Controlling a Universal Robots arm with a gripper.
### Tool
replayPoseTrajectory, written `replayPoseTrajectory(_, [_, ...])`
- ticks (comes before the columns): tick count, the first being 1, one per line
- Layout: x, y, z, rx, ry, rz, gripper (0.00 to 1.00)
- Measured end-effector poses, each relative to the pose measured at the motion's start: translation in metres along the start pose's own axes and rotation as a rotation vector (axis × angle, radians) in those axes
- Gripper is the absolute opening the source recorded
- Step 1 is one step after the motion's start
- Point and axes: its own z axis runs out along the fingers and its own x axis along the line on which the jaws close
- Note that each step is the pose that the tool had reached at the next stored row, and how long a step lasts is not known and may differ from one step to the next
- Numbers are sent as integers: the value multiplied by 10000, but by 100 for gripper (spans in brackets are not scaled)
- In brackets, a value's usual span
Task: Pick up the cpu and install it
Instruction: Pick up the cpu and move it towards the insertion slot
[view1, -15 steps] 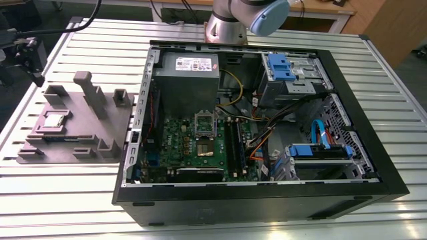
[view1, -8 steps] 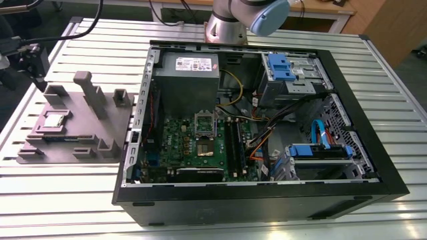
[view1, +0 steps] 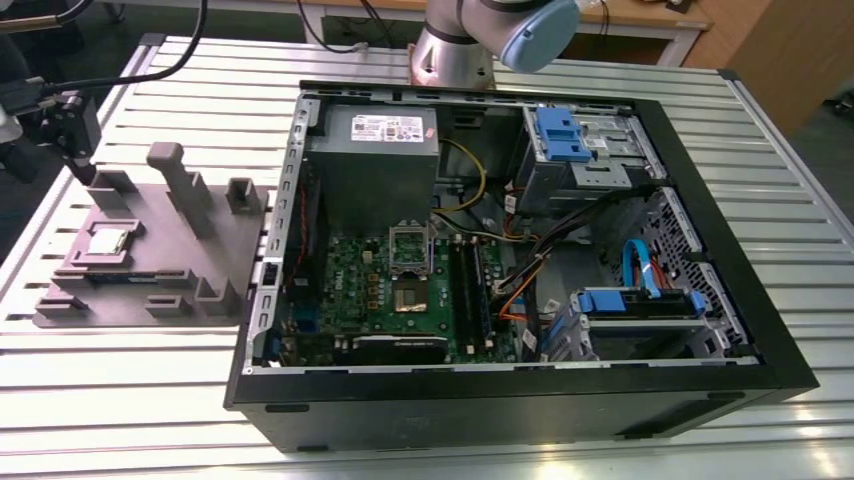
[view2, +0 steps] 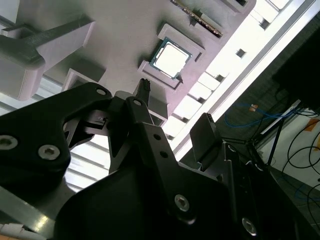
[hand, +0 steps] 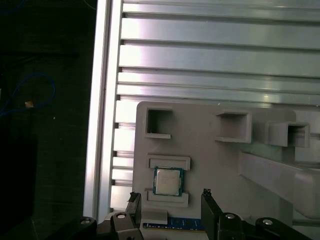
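The arm is a smooth silver-grey tube, its joint capped by a rounded pale blue cover. Thin black cables trail along it. The end effector is matte black all over: flat, angular links studded with round silver screw heads in the second wrist view, and two slim black fingers with small notched tips in the first wrist view.

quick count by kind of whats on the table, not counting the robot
cpu: 1
memory stick: 1
grey holder tray: 1
open computer case: 1
total: 4
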Motion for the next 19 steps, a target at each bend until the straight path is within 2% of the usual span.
replayPoseTrajectory(8, [-1,-11,28,-1,-2,0,59])
replayPoseTrajectory(19, [-34,-31,219,-2,-4,56,59])
